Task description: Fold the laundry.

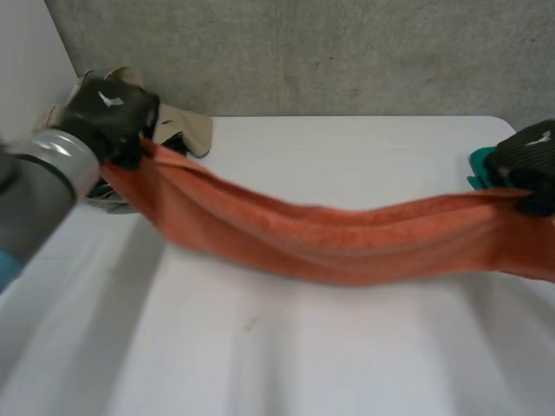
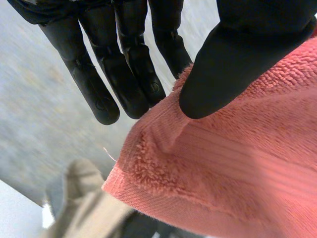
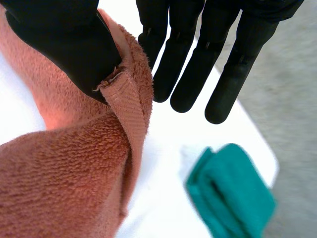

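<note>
The orange towel (image 1: 347, 243) hangs stretched over the desk (image 1: 260, 347), not yet folded. The left robot hand (image 1: 108, 108) clamps thumb to fingers on 1 end, the right robot hand (image 1: 525, 160) likewise on the other. A teal cloth (image 3: 233, 193) lies folded beside the right; beige garments (image 1: 186, 130) wait near the left.

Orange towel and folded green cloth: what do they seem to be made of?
Orange towel: most likely cotton terry, matt and fuzzy; a looped pile shows, with a flat woven hem band along its edge. Green cloth: some soft textile, folded, matt; its weave cannot be made out, so the fibre stays open.
</note>
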`<action>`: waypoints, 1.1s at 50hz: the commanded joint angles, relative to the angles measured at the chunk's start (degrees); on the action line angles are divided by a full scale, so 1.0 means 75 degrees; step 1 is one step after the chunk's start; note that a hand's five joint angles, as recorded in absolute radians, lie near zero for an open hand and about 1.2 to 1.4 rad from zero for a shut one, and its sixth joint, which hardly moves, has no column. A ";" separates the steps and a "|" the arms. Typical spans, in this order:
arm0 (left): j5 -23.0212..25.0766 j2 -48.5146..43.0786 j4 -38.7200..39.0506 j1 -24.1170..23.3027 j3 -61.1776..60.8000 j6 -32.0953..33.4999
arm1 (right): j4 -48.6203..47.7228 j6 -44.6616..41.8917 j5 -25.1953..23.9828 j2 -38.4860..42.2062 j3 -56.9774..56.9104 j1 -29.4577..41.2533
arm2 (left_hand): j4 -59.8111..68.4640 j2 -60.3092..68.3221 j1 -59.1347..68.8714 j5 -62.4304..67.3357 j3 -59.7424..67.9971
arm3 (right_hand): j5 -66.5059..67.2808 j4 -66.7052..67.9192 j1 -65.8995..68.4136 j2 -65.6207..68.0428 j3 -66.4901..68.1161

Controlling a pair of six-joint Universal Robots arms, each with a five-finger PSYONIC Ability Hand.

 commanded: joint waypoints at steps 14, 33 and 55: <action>-0.0105 -0.1674 0.5714 -0.0106 0.1959 0.0322 | -0.8210 0.2381 0.1686 0.0897 -0.0162 0.1065 | 0.1488 0.1523 0.2115 0.1822 0.1551 | 0.1920 0.1527 0.2292 0.1674 0.1581; -0.0058 -0.2284 0.5386 -0.0493 -0.1626 0.0264 | -0.5293 0.2358 0.1217 0.3417 0.0541 0.1124 | 0.1488 0.1523 0.2115 0.1822 0.1551 | 0.1920 0.1527 0.2292 0.1674 0.1581; -0.0070 -0.1158 0.5082 -0.0446 -0.2261 0.0252 | -0.4354 0.2346 0.1041 0.3381 0.0272 0.1112 | 0.1488 0.1523 0.2115 0.1822 0.1551 | 0.1617 0.1224 0.1989 0.1371 0.1278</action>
